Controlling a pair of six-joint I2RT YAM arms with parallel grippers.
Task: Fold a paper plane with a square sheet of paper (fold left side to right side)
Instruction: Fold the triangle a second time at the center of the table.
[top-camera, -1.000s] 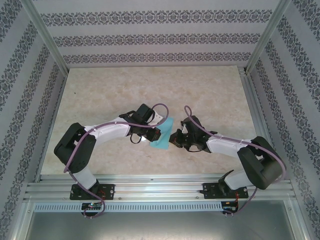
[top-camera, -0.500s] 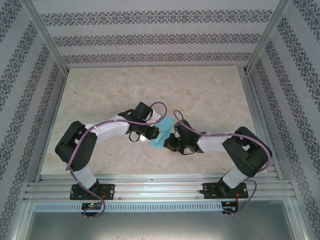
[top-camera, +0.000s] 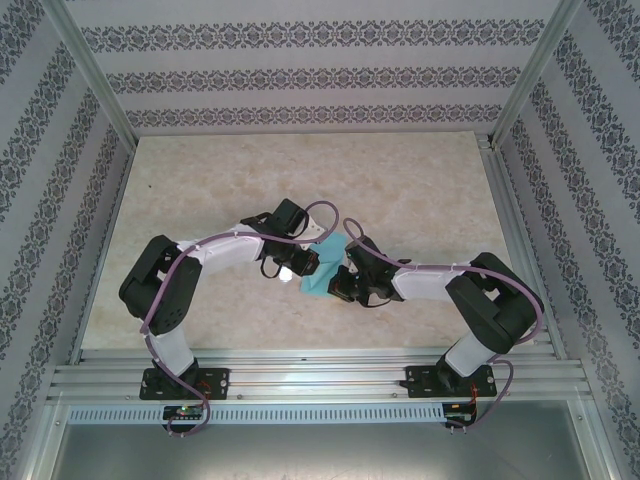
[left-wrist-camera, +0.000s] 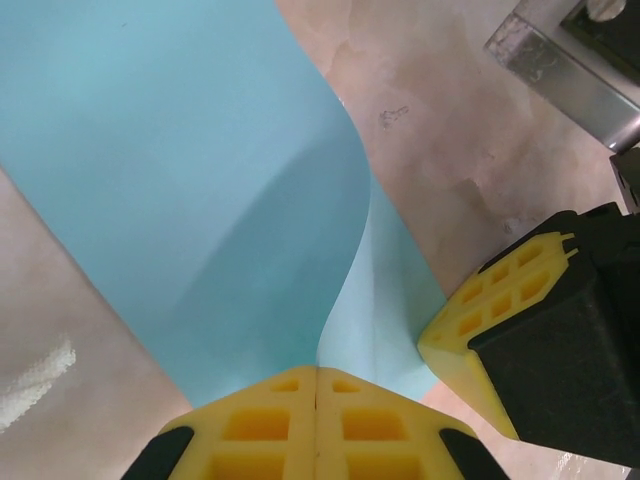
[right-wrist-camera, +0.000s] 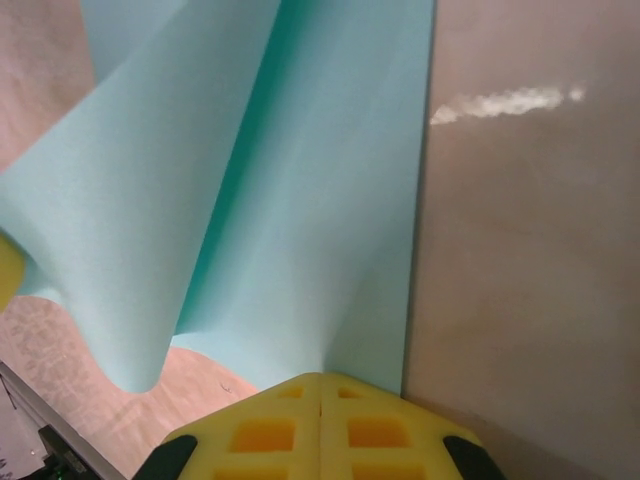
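Paper (top-camera: 323, 275) lies on table (top-camera: 250, 170), just off centre toward 6 o'clock. Left gripper (top-camera: 306, 266) on paper's 9 o'clock edge, right gripper (top-camera: 344, 284) on its 4 o'clock edge, paper between them.

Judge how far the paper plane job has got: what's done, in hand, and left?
Done: left fingers and right fingers are each shut on an edge of the blue sheet. In hand: the sheet bows up off the table between them, partway folded over. Left: no crease shows, so pressing this fold and every later plane fold.
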